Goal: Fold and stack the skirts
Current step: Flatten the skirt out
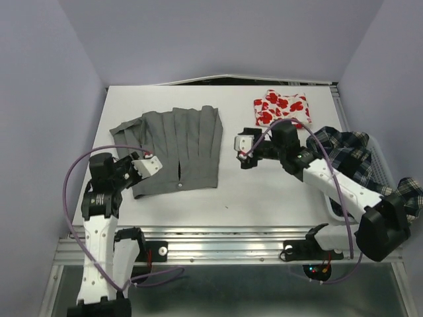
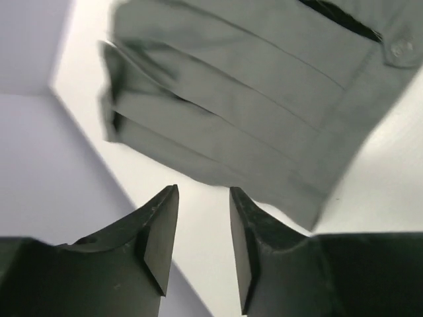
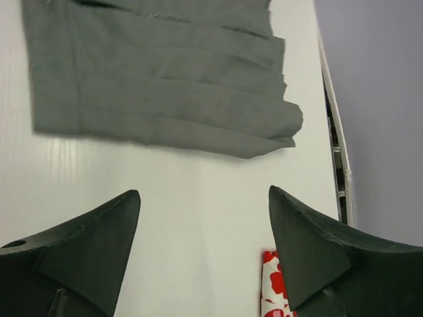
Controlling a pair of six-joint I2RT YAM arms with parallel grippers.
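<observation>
The plain grey skirt (image 1: pixel 178 148) lies spread flat on the white table (image 1: pixel 264 191), left of centre. My left gripper (image 1: pixel 147 165) hovers at its near-left corner, open with nothing between the fingers; in the left wrist view the grey skirt (image 2: pixel 264 99) lies just beyond the left gripper (image 2: pixel 203 198). My right gripper (image 1: pixel 243 152) is just off the skirt's right edge, jaws wide apart and empty. In the right wrist view the right gripper (image 3: pixel 205 201) faces the grey skirt (image 3: pixel 158 92). The red-print skirt (image 1: pixel 283 109) sits folded at the back right. The plaid skirt (image 1: pixel 350 155) lies bunched at the right.
A white mesh basket (image 1: pixel 377 158) stands at the table's right edge under the plaid skirt. The folded red-print skirt (image 3: pixel 274 290) shows beside my right finger. Grey walls close in the table on the left, back and right.
</observation>
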